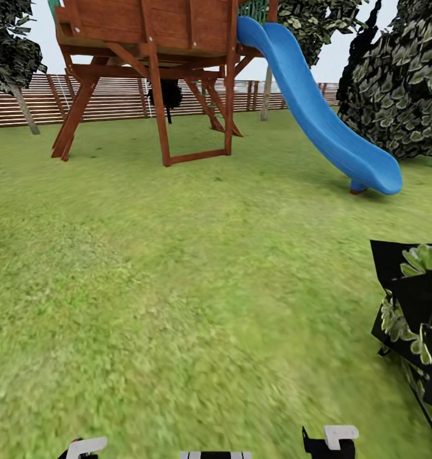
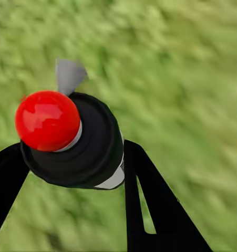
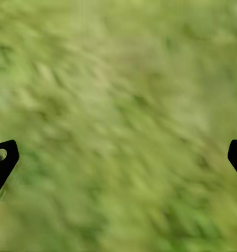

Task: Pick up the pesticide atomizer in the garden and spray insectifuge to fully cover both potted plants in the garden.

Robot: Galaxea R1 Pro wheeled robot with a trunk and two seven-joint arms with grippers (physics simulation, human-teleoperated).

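Closed around the pesticide atomizer [image 2: 71,142] in the left wrist view: black fingers [image 2: 160,210] of the left gripper [image 2: 71,173] on either side of the bottle and, by the look of it, touching it. Seen end-on, so mostly a red knob, a black collar, a sliver of white body and a small grey spout. Blurred grass of the lawn [image 2: 192,79] beyond it.

Spread wide on the right gripper [image 3: 118,157]: just two dark fingertips [image 3: 2,160] at the edges of the right wrist view, nothing between them, grass underneath.

Judging progress: pick-up done, spraying not yet begun. No mist or wet sheen visible anywhere, and the spout points at bare lawn, not at leaves. Left to do: close in on the first plant, cover it, then find and cover the second.

From the head view, what the wrist views lack: bearings. Close at the right edge, a low clump of broad pale-speckled leaves among black patches, probably one potted plant [image 1: 420,331]. No way of telling from here where the second one stands. Further off, open lawn [image 1: 177,287], a wooden play tower [image 1: 152,38] with a blue slide [image 1: 318,115], a slatted fence [image 1: 24,102] and a big dark bush [image 1: 401,83]. At the bottom edge, white and black bits of the robot's arms, too cropped to read any grip.

From the left wrist view, what the head view lacks: the bottle itself and the hold on it.
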